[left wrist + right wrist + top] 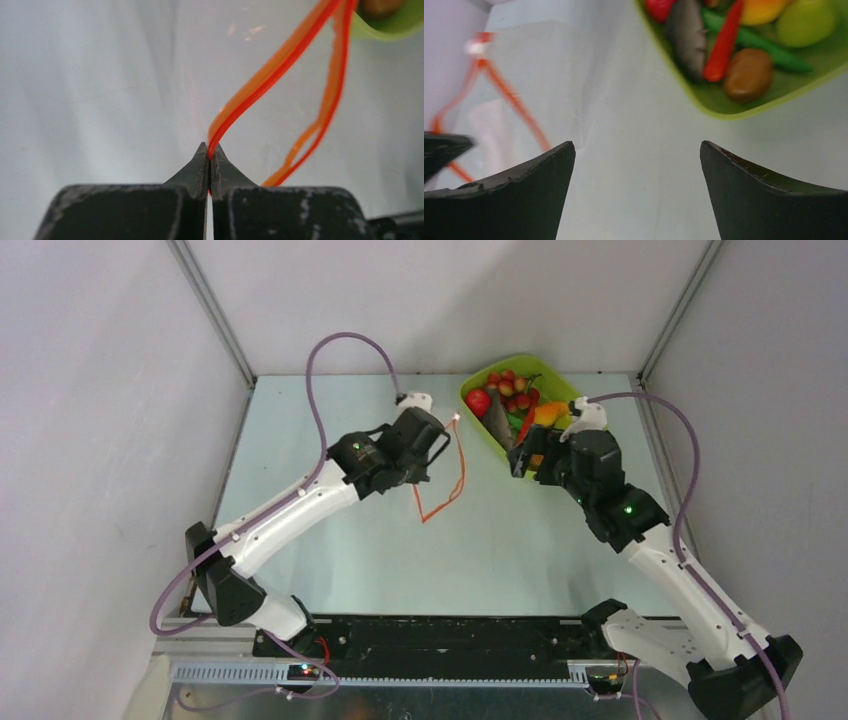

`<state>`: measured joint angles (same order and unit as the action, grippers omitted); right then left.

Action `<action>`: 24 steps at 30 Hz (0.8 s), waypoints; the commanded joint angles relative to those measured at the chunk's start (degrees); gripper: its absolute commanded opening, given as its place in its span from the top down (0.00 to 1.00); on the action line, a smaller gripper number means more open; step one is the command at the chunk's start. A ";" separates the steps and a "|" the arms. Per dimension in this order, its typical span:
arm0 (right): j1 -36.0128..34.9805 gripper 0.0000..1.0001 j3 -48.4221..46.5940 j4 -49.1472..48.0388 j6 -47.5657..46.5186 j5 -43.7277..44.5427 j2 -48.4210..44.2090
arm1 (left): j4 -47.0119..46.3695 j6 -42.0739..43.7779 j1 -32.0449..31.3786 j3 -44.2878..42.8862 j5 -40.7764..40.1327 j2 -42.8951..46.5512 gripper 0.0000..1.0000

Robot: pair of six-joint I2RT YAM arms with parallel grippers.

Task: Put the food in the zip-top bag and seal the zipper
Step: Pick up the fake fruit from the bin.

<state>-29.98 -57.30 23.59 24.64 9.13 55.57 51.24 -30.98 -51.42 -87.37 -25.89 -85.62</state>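
The zipper (pixel 280 65) is clamped in the left pincer (pixel 210 150), mouth held open; the right pincer (pixel 636 165) is spread wide; food (pixel 749 75) should be grasped next.

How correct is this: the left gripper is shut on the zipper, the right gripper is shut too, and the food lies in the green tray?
Wrong in one point: the right gripper is open and empty, as the right wrist view shows. The left gripper is shut on the zipper, and the food lies in the green tray.
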 commanded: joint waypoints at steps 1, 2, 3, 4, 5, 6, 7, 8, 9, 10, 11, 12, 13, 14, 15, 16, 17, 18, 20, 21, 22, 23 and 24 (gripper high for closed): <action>5.86 0.01 2.32 -4.07 -3.87 3.62 -0.63 | 8.90 1.90 6.27 -5.96 -6.24 0.81 1.00; 7.78 0.01 2.39 -4.58 -5.02 4.32 -0.33 | 10.55 1.72 8.40 -6.54 -8.18 1.03 1.00; 8.86 0.01 2.37 -4.90 -6.27 4.63 0.60 | 13.01 1.58 9.34 -7.45 -9.08 1.74 1.00; 11.05 0.01 2.37 -5.94 -6.80 4.88 1.26 | 13.88 1.61 10.75 -7.63 -10.71 2.89 1.00; 13.14 0.01 2.37 -6.59 -7.72 4.82 2.62 | 15.09 2.10 11.35 -7.79 -11.44 3.56 1.00; 14.31 0.00 2.37 -8.18 -8.10 4.53 3.50 | 15.63 2.35 12.20 -7.84 -13.22 4.84 1.00; 16.39 0.01 2.37 -9.12 -9.19 4.12 5.43 | 16.78 2.86 12.56 -8.11 -14.10 5.42 1.00; 17.43 0.01 2.37 -11.34 -9.89 2.71 6.44 | 17.31 3.17 12.99 -8.27 -16.28 6.49 1.00; 19.32 0.00 2.37 -12.55 -11.24 1.74 8.78 | 18.45 3.57 13.13 -8.72 -17.65 6.90 1.00; 20.12 0.01 2.37 -15.19 -11.70 1.54 11.38 | 18.98 3.87 13.28 -8.92 -20.24 7.58 1.00; 21.63 0.00 2.28 -16.53 -12.58 1.19 12.75 | 19.75 4.61 13.32 -9.34 -21.48 7.80 1.00; 22.37 0.01 2.10 -18.91 -12.85 0.95 15.76 | 20.16 5.01 13.53 -9.68 -23.64 7.96 1.00; 23.57 0.00 1.44 -20.02 -13.15 0.32 17.76 | 21.10 5.42 13.53 -10.65 -24.54 7.83 1.00; 24.14 0.01 0.94 -21.62 -13.27 -0.14 20.73 | 21.62 5.50 13.51 -11.30 -25.70 7.22 1.00; 24.89 0.00 -0.32 -22.30 -13.91 -1.10 22.35 | 22.37 5.87 13.57 -12.53 -25.83 6.78 0.99; 25.11 0.01 -1.00 -22.77 -14.22 -1.29 25.45 | 22.43 5.99 13.57 -13.11 -25.56 5.49 0.99; 25.20 0.01 -2.96 -22.83 -14.90 -0.95 27.13 | 21.97 6.17 13.65 -13.88 -24.22 4.69 0.99; 25.21 0.02 -5.25 -22.92 -15.11 -0.60 30.41 | 20.54 6.74 13.64 -14.01 -23.33 3.05 0.99; 25.24 0.03 -8.11 -24.00 -15.53 1.50 34.98 | 17.66 6.97 13.59 -13.66 -19.48 0.04 1.00; 25.36 0.03 -8.89 -24.94 -16.45 2.76 36.42 | 16.56 7.11 13.60 -13.16 -15.89 -1.03 1.00; 25.39 0.03 -10.53 -26.46 -17.08 3.41 39.34 | 13.96 7.57 13.61 -12.86 -13.89 -3.16 1.00; 25.34 0.04 -11.42 -27.12 -18.60 4.62 40.67 | 12.52 7.81 13.58 -12.13 -9.90 -4.30 1.00; 25.39 0.04 -13.47 -27.07 -20.34 5.26 43.39 | 10.16 8.14 13.56 -11.75 -7.78 -6.60 1.00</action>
<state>-4.73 -63.61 3.64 9.87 10.48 93.27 69.17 -25.19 -37.95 -100.25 -43.48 -85.36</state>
